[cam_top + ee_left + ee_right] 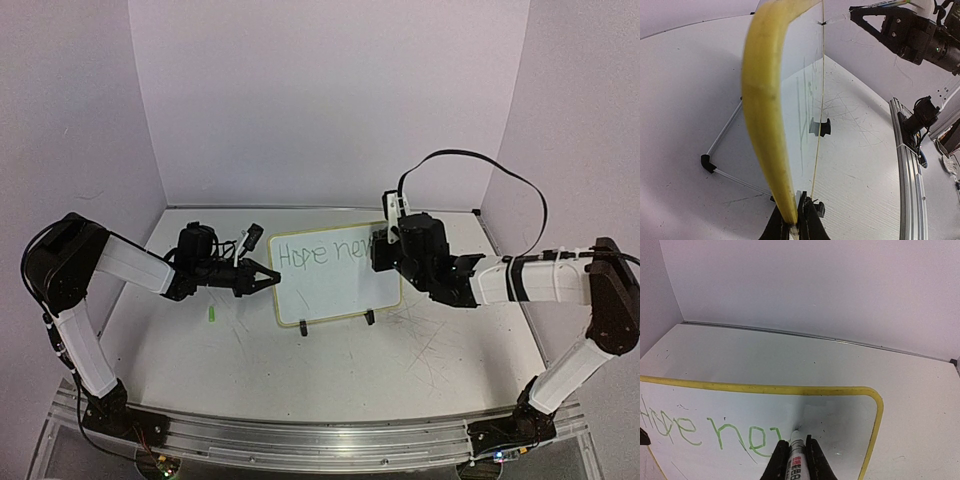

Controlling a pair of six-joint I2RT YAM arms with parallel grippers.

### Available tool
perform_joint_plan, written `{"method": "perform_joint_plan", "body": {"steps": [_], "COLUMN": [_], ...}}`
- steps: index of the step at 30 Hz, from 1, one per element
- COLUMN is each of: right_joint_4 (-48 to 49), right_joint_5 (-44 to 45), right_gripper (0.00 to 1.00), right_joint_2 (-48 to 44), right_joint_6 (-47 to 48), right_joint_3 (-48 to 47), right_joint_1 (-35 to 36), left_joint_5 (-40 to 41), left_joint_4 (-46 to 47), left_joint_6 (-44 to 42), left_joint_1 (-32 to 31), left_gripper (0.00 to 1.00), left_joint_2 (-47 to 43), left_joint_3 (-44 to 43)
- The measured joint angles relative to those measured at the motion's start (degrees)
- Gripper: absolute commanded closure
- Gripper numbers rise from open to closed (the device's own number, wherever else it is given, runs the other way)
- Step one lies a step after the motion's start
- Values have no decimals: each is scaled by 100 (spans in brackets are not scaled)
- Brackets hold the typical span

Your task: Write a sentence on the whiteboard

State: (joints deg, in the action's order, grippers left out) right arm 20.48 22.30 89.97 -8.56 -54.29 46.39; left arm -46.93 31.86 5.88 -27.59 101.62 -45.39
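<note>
You have the whiteboard (pixel 332 292) standing near the middle of the counter (pixel 420 375), between the two arms, propped on two small black clip feet (pixel 304 326) and leaning back a little. It is a small white rectangle with rounded corners and a thin pale yellow rim, and its face carries faint grey smudges. The sentence (pixel 322 254) runs along the top of the board in thin green handwriting, one line reading "Hope nev". Your left claw (pixel 795 225) is pressed together on the board's left edge, pinching the yellow rim. Your right claw (pixel 796 464) is at the board's upper right, pinching a white marker (pixel 797 452) with red and black print on its barrel. The marker's tip touches the board at the end of the last green letter. A small green object (pixel 213 315) lies on the counter to the left of the board, possibly the marker's cap, though it is too small to be sure. The counter around the board is scuffed with dark scratches.
</note>
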Motion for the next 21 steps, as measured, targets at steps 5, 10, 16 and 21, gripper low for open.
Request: {"method": "perform_joint_plan", "body": {"steps": [5, 10, 16, 21], "right_joint_4": [24, 93, 88, 87], "right_joint_5": [-246, -410, -538, -559], "right_gripper": [100, 100, 100, 100], "right_joint_2": [-517, -552, -316, -265], "right_joint_6": [-12, -70, -193, -237], "right_joint_3": [368, 381, 381, 381], "right_joint_1": [-41, -83, -177, -228], "left_joint_5": [-8, -10, -8, -7], "left_joint_4": [4, 4, 4, 4], "left_joint_6": [-30, -38, -40, -40], "left_joint_1": [-2, -2, -2, -2], "left_gripper": [100, 100, 100, 100], "left_joint_2": [0, 0, 0, 0], "left_joint_3": [-2, -4, -3, -3]}}
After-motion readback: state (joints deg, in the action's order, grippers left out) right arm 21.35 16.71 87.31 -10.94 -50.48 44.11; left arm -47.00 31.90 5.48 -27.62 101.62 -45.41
